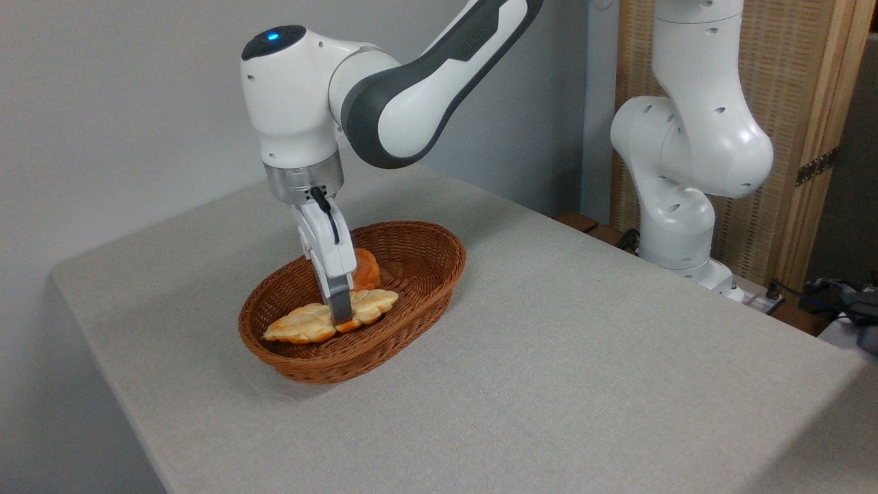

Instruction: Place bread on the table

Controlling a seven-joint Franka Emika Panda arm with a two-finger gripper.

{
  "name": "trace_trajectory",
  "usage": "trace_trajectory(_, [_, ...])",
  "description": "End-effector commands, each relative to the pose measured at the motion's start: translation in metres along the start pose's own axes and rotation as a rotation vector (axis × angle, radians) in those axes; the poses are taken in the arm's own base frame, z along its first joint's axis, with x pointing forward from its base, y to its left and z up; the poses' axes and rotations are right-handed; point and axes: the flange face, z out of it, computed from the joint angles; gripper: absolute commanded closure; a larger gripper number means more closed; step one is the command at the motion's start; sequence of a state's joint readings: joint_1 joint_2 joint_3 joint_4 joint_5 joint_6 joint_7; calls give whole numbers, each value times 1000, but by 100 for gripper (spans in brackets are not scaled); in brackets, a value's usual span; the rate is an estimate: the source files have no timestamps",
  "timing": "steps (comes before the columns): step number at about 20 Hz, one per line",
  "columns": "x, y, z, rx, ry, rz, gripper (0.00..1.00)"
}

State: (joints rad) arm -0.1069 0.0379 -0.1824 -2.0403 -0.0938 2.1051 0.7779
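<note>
A long pale braided bread (306, 324) with golden edges lies across the inside of a brown wicker basket (411, 261) on the grey-beige table (583, 357). My gripper (341, 317) reaches straight down into the basket and meets the loaf at its middle. Seen edge-on, one grey finger (339, 305) covers the loaf's centre, and the other finger is hidden behind it. I cannot make out whether the fingers clamp the loaf. The bread looks to be resting in the basket.
A small darker orange bun (367, 269) sits in the basket just behind the gripper. The arm's white base (679, 226) stands at the table's far right edge. Cables and dark objects (850, 302) lie off the table at the right.
</note>
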Motion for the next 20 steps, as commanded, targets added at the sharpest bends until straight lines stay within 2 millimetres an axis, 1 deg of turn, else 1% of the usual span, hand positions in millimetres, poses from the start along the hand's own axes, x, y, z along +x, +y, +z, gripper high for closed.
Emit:
trace_trajectory(1, [3,1,-19,-23,44,-17,90])
trace_trajectory(3, [-1,3,-36,-65,-3,-11,90])
trace_trajectory(6, [-10,-1,-59,-122,-53,5,91])
trace_trajectory(8, [-19,-11,-69,-123,-51,-7,91])
trace_trajectory(10, [-23,-21,-88,-112,-36,-24,90])
trace_trajectory(11, [-30,-32,-101,-94,-16,-47,90])
trace_trajectory(12, [-38,-41,-108,-81,-6,-63,88])
trace_trajectory(13, [-46,-48,-113,-73,-1,-73,84])
trace_trajectory(14, [-52,-50,-121,-61,6,-68,76])
trace_trajectory(15, [-62,-58,-122,-50,-3,-63,64])
trace_trajectory(16, [-74,-67,-123,-32,-22,-53,48])
trace_trajectory(18, [-89,-78,-124,0,-64,-31,18])
trace_trajectory(19, [-98,-84,-125,18,-88,-38,6])
trace_trajectory(20, [-101,-86,-126,32,-109,-36,0])
